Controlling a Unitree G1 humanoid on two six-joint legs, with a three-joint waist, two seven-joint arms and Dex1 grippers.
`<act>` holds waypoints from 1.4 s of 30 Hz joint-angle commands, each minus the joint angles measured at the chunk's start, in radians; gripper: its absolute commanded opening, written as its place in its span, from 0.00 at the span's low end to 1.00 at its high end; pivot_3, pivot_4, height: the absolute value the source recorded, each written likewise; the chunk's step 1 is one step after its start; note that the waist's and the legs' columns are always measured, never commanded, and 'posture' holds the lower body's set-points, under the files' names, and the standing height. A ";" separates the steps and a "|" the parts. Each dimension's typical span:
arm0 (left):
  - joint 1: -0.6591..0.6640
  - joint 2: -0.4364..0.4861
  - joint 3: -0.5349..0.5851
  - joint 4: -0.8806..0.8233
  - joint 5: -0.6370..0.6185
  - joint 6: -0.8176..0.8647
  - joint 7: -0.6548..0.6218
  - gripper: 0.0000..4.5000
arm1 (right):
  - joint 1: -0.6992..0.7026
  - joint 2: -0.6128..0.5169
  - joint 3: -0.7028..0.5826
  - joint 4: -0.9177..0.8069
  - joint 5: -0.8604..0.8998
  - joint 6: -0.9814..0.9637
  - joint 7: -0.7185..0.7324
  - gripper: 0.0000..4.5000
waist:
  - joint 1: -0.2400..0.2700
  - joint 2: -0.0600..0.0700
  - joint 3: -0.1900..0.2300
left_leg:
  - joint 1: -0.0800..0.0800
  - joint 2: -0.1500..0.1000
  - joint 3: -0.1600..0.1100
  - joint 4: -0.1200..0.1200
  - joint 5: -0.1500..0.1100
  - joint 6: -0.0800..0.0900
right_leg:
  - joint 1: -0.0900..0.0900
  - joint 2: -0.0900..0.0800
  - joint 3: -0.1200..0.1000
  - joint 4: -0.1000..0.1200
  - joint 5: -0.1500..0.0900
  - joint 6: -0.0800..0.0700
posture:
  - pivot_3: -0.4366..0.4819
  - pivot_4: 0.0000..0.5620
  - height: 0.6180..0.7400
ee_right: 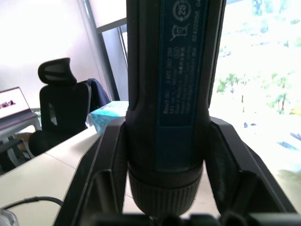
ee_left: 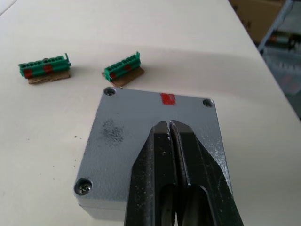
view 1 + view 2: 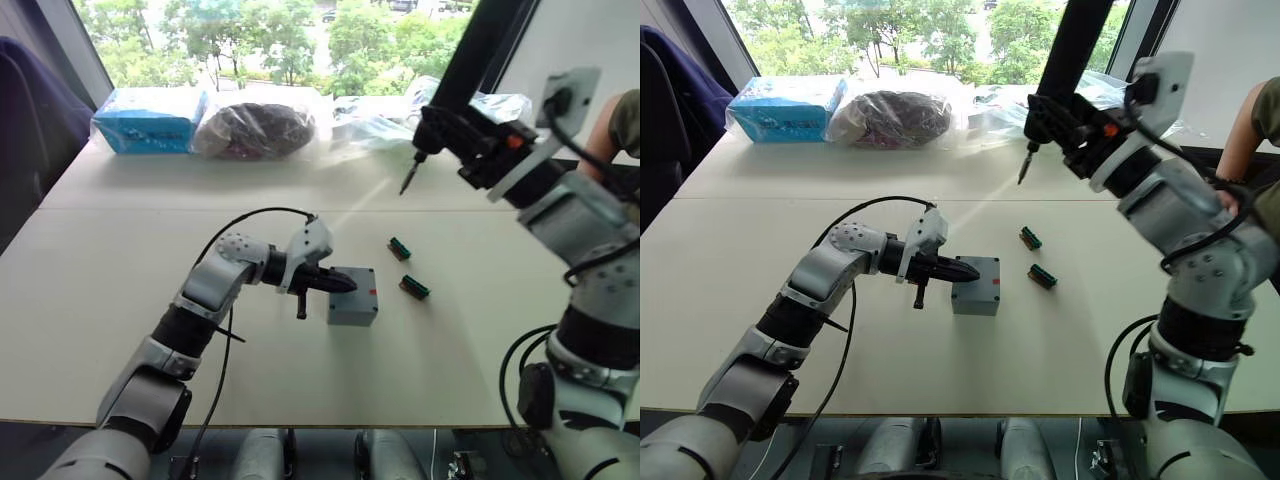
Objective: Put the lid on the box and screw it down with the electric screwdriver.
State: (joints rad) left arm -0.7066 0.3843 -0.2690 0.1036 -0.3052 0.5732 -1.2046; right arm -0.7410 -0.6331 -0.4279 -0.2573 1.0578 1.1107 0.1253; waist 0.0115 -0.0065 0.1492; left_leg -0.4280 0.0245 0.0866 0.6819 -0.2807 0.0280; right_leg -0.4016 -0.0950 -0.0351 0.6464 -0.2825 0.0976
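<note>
Two steps look part done: the lid [image 2: 150,141] already sits on the box [image 3: 352,310] mid-table, with the left gripper [image 2: 169,129], fingers together, resting on its top. One near corner screw seems seated; the far corner holes look filled too. The right gripper [image 1: 160,155], clamped on the electric screwdriver [image 3: 470,70], holds it high, well apart from the box, so the driving is left.

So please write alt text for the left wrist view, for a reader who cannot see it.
The left gripper rests its two black fingers, pressed together, on the grey lid that sits on the box. The lid shows a small red mark and screws at its corners. Two small green parts lie on the white table beyond it.
</note>
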 commanded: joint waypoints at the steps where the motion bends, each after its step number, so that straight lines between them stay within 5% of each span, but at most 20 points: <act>1: -0.018 0.046 0.072 -0.124 -0.086 0.059 -0.017 0.00 | -0.018 -0.146 -0.093 0.179 0.083 0.308 -0.056 0.39 | 0.001 0.001 0.001 | 0.000 0.000 0.000 0.000 0.000 0.000 | 0.000 -0.001 0.000 0.000 0.000 0.000 | 0.48 0.27 1.00; 8: 0.059 0.186 -0.026 -0.280 -0.052 0.029 -0.082 0.00 | 0.022 -0.339 0.011 0.521 0.136 0.504 -0.080 0.39 | -0.014 0.009 0.005 | 0.000 -0.001 0.004 -0.003 0.000 0.001 | -0.003 -0.001 0.003 -0.001 0.000 0.000 | 0.48 0.27 1.00; 20: 0.094 0.189 -0.045 -0.356 -0.071 0.054 -0.033 0.00 | 0.030 -0.443 0.314 0.684 0.188 0.504 -0.025 0.39 | -0.020 0.009 0.007 | -0.002 -0.001 0.005 -0.002 -0.001 0.002 | -0.004 0.002 0.003 -0.001 0.000 0.000 | 0.48 0.27 1.00; 35: 0.102 0.159 -0.060 -0.273 -0.047 0.018 0.002 0.00 | -0.106 -0.355 0.375 0.856 -0.058 0.504 0.064 0.39 | -0.020 0.009 0.007 | -0.002 0.000 0.005 -0.002 -0.001 0.002 | -0.005 0.004 0.004 -0.001 0.000 0.000 | 0.48 0.27 1.00; 36: 0.103 0.160 -0.058 -0.273 -0.048 0.018 0.002 0.00 | -0.107 -0.351 0.373 0.853 -0.070 0.504 0.071 0.56 | -0.020 0.009 0.007 | -0.002 0.000 0.005 -0.001 -0.001 0.002 | -0.005 0.004 0.004 -0.001 0.000 0.000 | 0.48 0.27 1.00; 42: 0.098 0.176 -0.018 -0.264 -0.078 0.046 0.006 0.00 | -0.079 -0.366 0.368 0.759 -0.112 0.498 0.144 0.99 | -0.020 0.009 0.007 | -0.002 0.000 0.005 -0.001 -0.001 0.002 | -0.005 0.004 0.004 -0.001 0.000 0.001 | 0.48 0.27 1.00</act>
State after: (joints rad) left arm -0.6019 0.5552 -0.3291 -0.1567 -0.3548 0.6044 -1.1987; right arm -0.8251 -0.9757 -0.0398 0.5666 0.9756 1.6083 0.2353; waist -0.0087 0.0025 0.1561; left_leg -0.4299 0.0244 0.0920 0.6807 -0.2817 0.0298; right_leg -0.4065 -0.0913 -0.0309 0.6455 -0.2823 0.0981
